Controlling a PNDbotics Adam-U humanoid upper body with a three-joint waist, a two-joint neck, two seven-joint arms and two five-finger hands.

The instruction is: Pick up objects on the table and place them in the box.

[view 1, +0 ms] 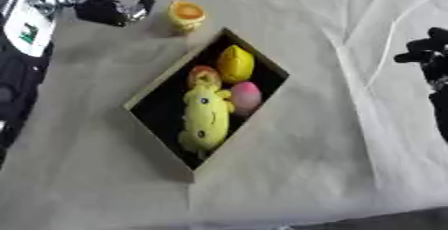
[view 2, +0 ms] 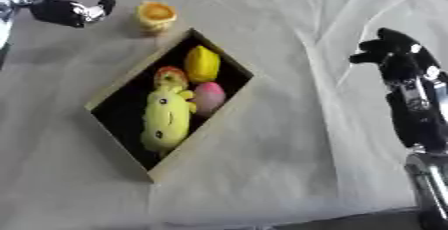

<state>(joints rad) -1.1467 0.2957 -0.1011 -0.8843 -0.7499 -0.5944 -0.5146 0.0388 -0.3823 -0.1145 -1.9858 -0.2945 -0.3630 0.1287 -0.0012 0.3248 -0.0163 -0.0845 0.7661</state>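
Observation:
A shallow box (view 1: pixel 154 88) with a black inside lies askew mid-table. In it are a yellow plush toy (view 1: pixel 206 118), a yellow lemon-like fruit (view 1: pixel 235 64), a pink egg-shaped thing (view 1: pixel 246 96) and a small red-and-yellow thing (view 1: pixel 204 76). Outside the box, just beyond its far corner, stands a yellow-orange cup-like object (view 1: pixel 186 15). My left hand (view 1: pixel 112 11) hovers at the upper left, a short gap to the left of that object, fingers open and holding nothing. My right hand (view 2: pixel 392 50) hangs over the cloth at the right, well clear of the box, fingers open.
A wrinkled white cloth (view 1: pixel 332 139) covers the table, with folds running down right of the box. The table's front edge (view 1: pixel 385 219) shows at the bottom right. My left arm (view 1: pixel 31 29) fills the upper left corner.

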